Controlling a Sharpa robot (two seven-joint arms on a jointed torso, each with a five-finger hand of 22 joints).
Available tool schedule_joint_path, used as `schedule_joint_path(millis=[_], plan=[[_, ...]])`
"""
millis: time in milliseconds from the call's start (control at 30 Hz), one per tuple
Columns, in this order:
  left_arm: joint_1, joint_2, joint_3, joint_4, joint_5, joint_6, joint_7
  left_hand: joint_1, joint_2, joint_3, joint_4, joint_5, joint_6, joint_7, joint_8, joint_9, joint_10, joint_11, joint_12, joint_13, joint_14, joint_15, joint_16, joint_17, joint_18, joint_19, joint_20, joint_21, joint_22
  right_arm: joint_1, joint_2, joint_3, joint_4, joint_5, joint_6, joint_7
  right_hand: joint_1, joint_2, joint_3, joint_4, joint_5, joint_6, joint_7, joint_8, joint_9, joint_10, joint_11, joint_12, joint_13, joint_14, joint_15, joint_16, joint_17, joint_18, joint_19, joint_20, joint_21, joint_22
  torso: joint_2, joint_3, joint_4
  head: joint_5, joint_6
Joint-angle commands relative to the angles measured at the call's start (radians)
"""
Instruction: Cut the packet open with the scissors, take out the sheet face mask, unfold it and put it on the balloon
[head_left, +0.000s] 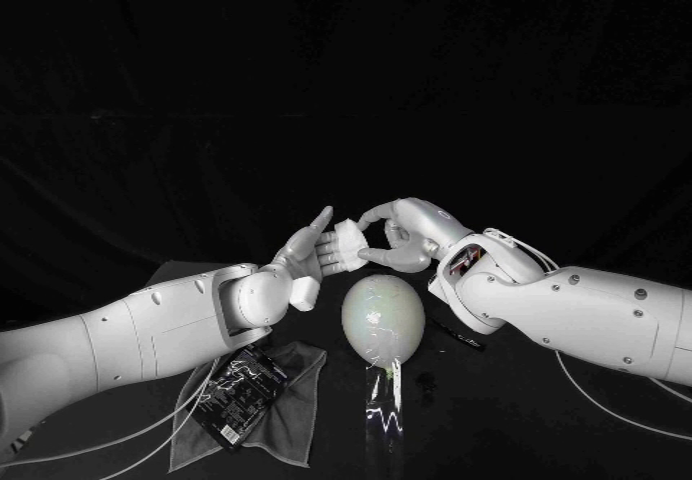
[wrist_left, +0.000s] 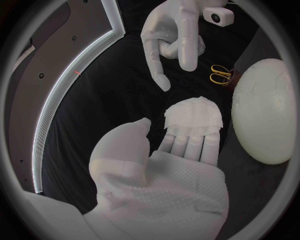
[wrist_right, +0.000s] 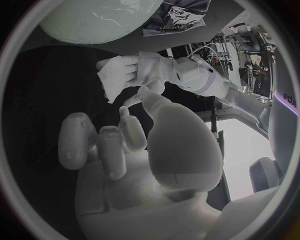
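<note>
From the head: cradles the folded mask (head_left: 352, 249) on the left hand's (head_left: 319, 256) outstretched fingers, just above the balloon (head_left: 382, 316). From the left wrist: faces the right hand (wrist_left: 170, 36), mostly curled, gripping nothing. From the right wrist: points one fingertip toward the mask.

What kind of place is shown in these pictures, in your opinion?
Most likely a robotics lab or recording studio: a black table against a dark backdrop, a robot's left hand and right hand above it, and a balloon serving as a face.
</note>
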Motion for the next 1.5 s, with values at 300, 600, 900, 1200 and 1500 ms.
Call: schedule_joint_path(millis=[300,600,900,1200,1500], plan=[[0.001,-0.009,0.001,0.003,-0.050,0.027,0.017,0.144,-0.024,-0.007,-0.005,-0.002,-0.005,0.073,0.013,-0.003,-0.004,-0.003,0.006,0.002,0.003,0.000,-0.019,-0.011,0.007,-0.029,0.002,-0.010,-0.001,-0.003,-0.035,0.001,-0.008,0.148,-0.128,-0.043,0.000,0.058,0.021,0.030,-0.003,0.070,-0.013,0.009,-0.015,0.029,-0.011,0.043,0.090,0.094,-0.006,0.017,0.219,0.004,0.030,-0.004,0.039,0.188,0.000,-0.0001,0.0009,0.000,-0.001],[0.001,-0.012,0.001,0.007,-0.070,0.037,0.011,0.178,-0.034,-0.014,-0.004,-0.002,0.002,0.071,0.018,-0.003,-0.003,-0.005,0.004,0.001,0.003,-0.001,-0.023,-0.014,0.008,0.003,0.002,-0.005,0.002,-0.014,-0.023,0.001,-0.016,0.249,-0.099,-0.060,-0.015,0.058,0.014,0.051,-0.003,0.089,-0.018,0.007,-0.023,0.033,-0.015,0.050,0.092,0.095,-0.010,0.019,0.224,0.003,0.033,-0.007,0.043,0.189,0.001,0.0006,0.0007,-0.003,0.001],[0.001,-0.012,0.001,0.014,-0.084,0.045,-0.002,0.183,-0.037,-0.020,-0.002,-0.002,0.002,0.073,0.018,-0.004,-0.003,-0.004,0.003,0.000,0.004,0.000,-0.023,-0.014,0.008,0.010,0.001,-0.002,0.003,-0.023,0.027,0.001,-0.057,0.315,-0.074,-0.060,-0.045,0.040,-0.016,0.085,-0.003,0.082,-0.017,-0.010,-0.039,0.029,-0.014,0.044,0.086,0.093,-0.010,0.014,0.215,0.005,0.028,-0.008,0.031,0.186,0.002,0.0006,0.0016,-0.008,0.002],[0.002,-0.012,0.001,0.018,-0.095,0.052,-0.007,0.182,-0.038,-0.022,0.000,-0.002,0.003,0.074,0.018,-0.004,-0.003,-0.004,0.003,0.000,0.004,0.000,-0.024,-0.015,0.008,0.012,0.001,-0.002,0.003,-0.026,0.058,0.001,-0.076,0.345,-0.068,-0.041,-0.073,0.029,-0.054,0.123,-0.003,0.078,-0.017,-0.021,-0.049,0.026,-0.013,0.042,0.083,0.092,-0.009,0.013,0.213,0.006,0.025,-0.008,0.025,0.184,0.002,0.0002,0.0012,-0.010,0.000],[0.002,-0.012,0.001,0.023,-0.118,0.056,-0.009,0.180,-0.038,-0.026,0.002,-0.002,0.004,0.073,0.019,-0.004,-0.002,-0.004,0.003,0.000,0.005,0.000,-0.024,-0.015,0.008,0.007,0.001,-0.002,0.002,-0.027,0.072,0.002,-0.086,0.367,-0.064,-0.024,-0.081,0.029,-0.075,0.144,-0.003,0.078,-0.017,-0.025,-0.053,0.025,-0.013,0.044,0.083,0.092,-0.009,0.013,0.213,0.007,0.023,-0.007,0.023,0.184,0.000,0.0001,0.0007,-0.011,-0.001]])
